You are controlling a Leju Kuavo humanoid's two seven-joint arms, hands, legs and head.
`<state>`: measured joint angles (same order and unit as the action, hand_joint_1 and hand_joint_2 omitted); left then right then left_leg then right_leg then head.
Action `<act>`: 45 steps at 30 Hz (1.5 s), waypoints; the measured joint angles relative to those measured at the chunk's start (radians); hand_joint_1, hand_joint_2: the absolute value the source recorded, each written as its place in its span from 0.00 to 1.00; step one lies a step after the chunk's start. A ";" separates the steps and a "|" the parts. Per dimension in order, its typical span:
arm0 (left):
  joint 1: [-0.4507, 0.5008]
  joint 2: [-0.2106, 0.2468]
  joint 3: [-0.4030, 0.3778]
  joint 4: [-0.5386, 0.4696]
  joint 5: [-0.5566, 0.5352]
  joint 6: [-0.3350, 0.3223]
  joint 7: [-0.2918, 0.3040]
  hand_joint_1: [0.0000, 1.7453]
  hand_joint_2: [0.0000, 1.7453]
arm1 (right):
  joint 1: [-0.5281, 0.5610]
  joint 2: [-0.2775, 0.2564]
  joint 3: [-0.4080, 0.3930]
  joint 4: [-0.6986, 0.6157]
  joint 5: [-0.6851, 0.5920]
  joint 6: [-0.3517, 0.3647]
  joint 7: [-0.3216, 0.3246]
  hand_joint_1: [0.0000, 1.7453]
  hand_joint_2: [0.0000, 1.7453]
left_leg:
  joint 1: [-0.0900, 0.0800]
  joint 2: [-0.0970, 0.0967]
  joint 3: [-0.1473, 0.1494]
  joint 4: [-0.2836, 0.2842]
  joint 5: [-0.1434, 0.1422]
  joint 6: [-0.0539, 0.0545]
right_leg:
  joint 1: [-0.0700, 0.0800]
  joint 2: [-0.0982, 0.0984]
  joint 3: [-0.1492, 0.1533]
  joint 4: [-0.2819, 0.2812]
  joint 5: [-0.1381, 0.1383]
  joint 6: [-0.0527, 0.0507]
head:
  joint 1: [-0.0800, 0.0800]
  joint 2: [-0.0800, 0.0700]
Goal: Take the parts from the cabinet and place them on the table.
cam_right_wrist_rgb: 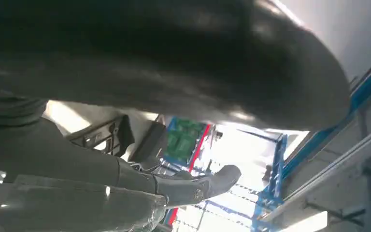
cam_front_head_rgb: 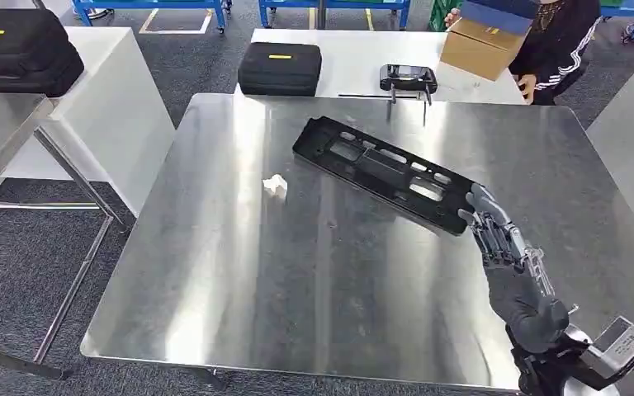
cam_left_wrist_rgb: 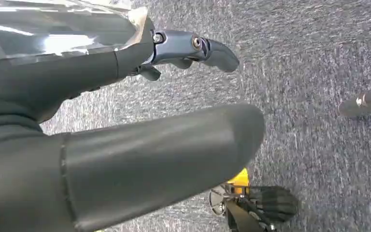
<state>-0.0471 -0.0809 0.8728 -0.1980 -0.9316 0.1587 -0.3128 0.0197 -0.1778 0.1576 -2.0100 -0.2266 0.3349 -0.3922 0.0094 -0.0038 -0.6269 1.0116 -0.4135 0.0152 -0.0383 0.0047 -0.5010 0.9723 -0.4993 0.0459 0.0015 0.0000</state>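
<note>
The black part (cam_front_head_rgb: 384, 172) is laid flat on the steel table (cam_front_head_rgb: 239, 280), the right hand (cam_front_head_rgb: 503, 247) raised clear of it, fingers extended, nothing gripped.

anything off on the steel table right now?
One stray: a small crumpled white scrap lies on the steel table, left of the long black part. That part lies diagonal, not square to the edges, with the right hand raised clear of it.

The part (cam_front_head_rgb: 384, 171) is a long, flat black plastic panel with several rectangular cut-outs. It lies flat and diagonal on my steel table (cam_front_head_rgb: 281, 280), clear of my right hand's fingertips (cam_front_head_rgb: 472, 206).
</note>
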 joint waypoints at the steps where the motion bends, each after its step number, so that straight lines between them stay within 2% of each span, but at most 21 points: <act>1: 0.001 0.000 0.000 0.000 0.000 0.001 0.001 0.00 0.00 | 0.000 0.001 0.000 0.000 0.000 0.000 0.002 0.00 0.00 | 0.001 0.002 -0.014 0.027 -0.052 -0.003 | 0.005 -0.004 -0.009 0.000 0.009 -0.013 | -0.002 0.000; 4: 0.000 -0.002 0.000 0.001 -0.001 0.001 0.001 0.00 0.00 | 0.000 0.002 0.000 0.000 0.001 0.000 0.005 0.00 0.00 | 0.003 0.001 -0.072 0.236 -0.218 -0.014 | 0.013 -0.007 -0.040 0.003 0.040 -0.031 | -0.006 0.000; 5: 0.000 -0.001 0.000 0.000 -0.001 0.000 0.000 0.00 0.00 | -0.001 0.003 0.000 0.000 0.003 0.000 0.009 0.00 0.00 | 0.003 0.001 -0.080 0.289 -0.229 -0.015 | 0.015 -0.007 -0.055 0.005 0.051 -0.031 | -0.007 0.000; 7: 0.000 -0.001 0.000 0.001 -0.001 -0.001 0.000 0.00 0.00 | -0.004 0.006 0.002 0.002 0.003 -0.002 0.017 0.00 0.00 | 0.003 0.001 -0.039 0.276 -0.183 -0.014 | 0.016 -0.007 -0.082 0.011 0.068 -0.025 | -0.007 0.000; 9: -0.003 -0.001 0.000 0.001 -0.001 -0.002 0.000 0.00 0.00 | -0.009 0.008 0.003 0.002 0.003 -0.004 0.018 0.00 0.00 | 0.004 0.001 0.084 0.111 -0.120 -0.009 | 0.015 -0.007 -0.105 0.020 0.079 -0.016 | -0.008 0.000; 11: -0.007 0.000 0.000 0.000 -0.001 -0.002 -0.001 0.00 0.00 | -0.016 0.009 0.003 0.002 0.003 -0.006 0.018 0.00 0.00 | -0.001 -0.003 0.169 -0.017 -0.146 0.002 | 0.023 -0.008 -0.116 0.032 0.090 -0.001 | -0.006 0.000; 15: -0.006 -0.002 0.000 0.001 -0.001 -0.003 -0.001 0.00 0.00 | -0.025 0.011 0.006 0.002 0.002 -0.006 0.021 0.00 0.00 | -0.002 0.002 0.136 -0.019 -0.116 0.040 | 0.023 -0.010 -0.124 0.027 0.111 0.026 | -0.006 0.000; 18: -0.006 0.000 0.000 0.001 0.000 -0.003 -0.001 0.00 0.00 | -0.030 0.011 0.008 0.002 0.000 -0.006 0.021 0.00 0.00 | -0.006 0.008 0.096 -0.019 -0.082 0.058 | 0.021 -0.008 -0.177 0.167 -0.035 0.000 | 0.000 0.000; 20: -0.006 0.000 0.000 0.001 0.000 -0.002 -0.001 0.00 0.00 | -0.032 0.011 0.009 0.003 0.000 -0.006 0.021 0.00 0.00 | -0.008 0.010 0.069 -0.016 -0.057 0.059 | 0.021 -0.008 -0.206 0.314 -0.100 0.005 | 0.000 0.000; 21: -0.006 0.000 0.000 0.001 0.000 -0.002 -0.001 0.00 0.00 | -0.032 0.011 0.009 0.005 0.000 -0.005 0.021 0.00 0.00 | -0.009 0.011 0.050 -0.015 -0.043 0.058 | 0.021 -0.008 -0.200 0.352 -0.095 0.017 | -0.001 0.000; 24: -0.006 -0.001 0.000 0.001 0.000 -0.002 -0.001 0.00 0.00 | -0.033 0.011 0.009 0.006 -0.001 0.000 0.021 0.00 0.00 | -0.010 0.011 0.008 -0.013 -0.010 0.052 | 0.023 -0.008 -0.059 0.196 -0.012 0.042 | 0.000 0.000; 26: -0.006 -0.003 0.000 0.001 0.000 -0.002 -0.001 0.00 0.00 | -0.040 0.011 0.010 0.006 -0.003 0.001 0.019 0.00 0.00 | -0.013 0.010 -0.001 -0.010 0.004 0.043 | 0.031 -0.008 0.080 0.002 -0.040 0.018 | -0.001 0.000; 27: -0.006 -0.003 0.000 0.001 0.000 -0.002 -0.001 0.00 0.00 | -0.046 0.011 0.010 0.006 -0.004 0.001 0.018 0.00 0.00 | -0.016 0.012 -0.003 -0.010 0.015 0.036 | 0.038 -0.007 0.102 -0.043 -0.052 0.008 | -0.004 0.000; 30: -0.003 -0.002 0.000 0.001 -0.005 -0.005 -0.001 0.00 0.00 | -0.045 0.011 0.009 0.006 -0.005 0.000 0.016 0.00 0.00 | -0.017 0.011 -0.008 -0.019 0.044 0.018 | 0.034 -0.008 0.072 -0.035 -0.031 -0.013 | -0.003 0.000; 32: -0.001 -0.002 0.000 0.001 -0.007 -0.006 -0.002 0.00 0.00 | -0.046 0.011 0.009 0.007 -0.004 -0.003 0.014 0.00 0.00 | -0.008 0.003 -0.034 0.038 -0.056 0.009 | 0.020 -0.014 0.047 -0.036 -0.006 -0.039 | -0.008 0.000; 34: -0.001 -0.002 0.000 0.001 -0.008 -0.006 -0.004 0.00 0.00 | -0.043 0.011 0.009 0.007 -0.005 -0.008 0.013 0.00 0.00 | -0.004 0.003 -0.063 0.165 -0.167 0.000 | 0.020 -0.015 0.022 -0.034 0.015 -0.042 | -0.011 0.000; 36: -0.002 0.000 0.000 0.001 -0.007 -0.006 -0.004 0.00 0.00 | -0.040 0.011 0.009 0.008 -0.003 -0.011 0.013 0.00 0.00 | 0.000 0.002 -0.082 0.288 -0.194 -0.009 | 0.021 -0.015 -0.006 -0.024 0.038 -0.037 | -0.012 0.000; 39: -0.002 0.002 0.000 0.001 -0.001 -0.007 -0.001 0.00 0.00 | -0.032 0.014 0.009 0.014 0.003 -0.021 0.024 0.00 0.00 | 0.012 0.003 0.022 0.189 -0.089 -0.016 | 0.013 -0.015 -0.061 0.008 0.053 -0.021 | -0.012 0.000; 40: -0.002 0.003 0.000 0.001 0.002 -0.007 0.000 0.00 0.00 | -0.031 0.014 0.009 0.017 0.006 -0.026 0.030 0.00 0.00 | 0.017 0.003 0.092 0.092 -0.084 -0.020 | 0.012 -0.015 -0.076 0.025 0.055 -0.017 | -0.013 0.000; 41: -0.005 0.002 0.000 0.001 0.004 -0.008 0.000 0.00 0.00 | -0.029 0.016 0.009 0.019 0.011 -0.031 0.034 0.00 0.00 | 0.014 -0.002 0.137 0.025 -0.131 -0.026 | 0.019 -0.016 -0.091 0.038 0.057 -0.013 | -0.015 0.000; 45: -0.003 0.005 0.004 0.001 0.017 -0.008 0.000 0.00 0.00 | -0.003 0.018 0.006 0.036 0.023 -0.051 0.039 0.00 0.00 | 0.002 -0.006 0.115 0.016 -0.118 0.011 | 0.022 -0.016 -0.102 0.038 0.086 0.022 | -0.010 0.000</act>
<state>-0.0499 -0.0755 0.8770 -0.1972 -0.9148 0.1511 -0.3128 0.0162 -0.1595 0.1633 -1.9741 -0.2037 0.2842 -0.3532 0.0113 -0.0093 -0.5115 1.0277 -0.5312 0.0265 -0.0167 -0.0113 -0.6029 1.0104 -0.4133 0.0682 -0.0080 0.0000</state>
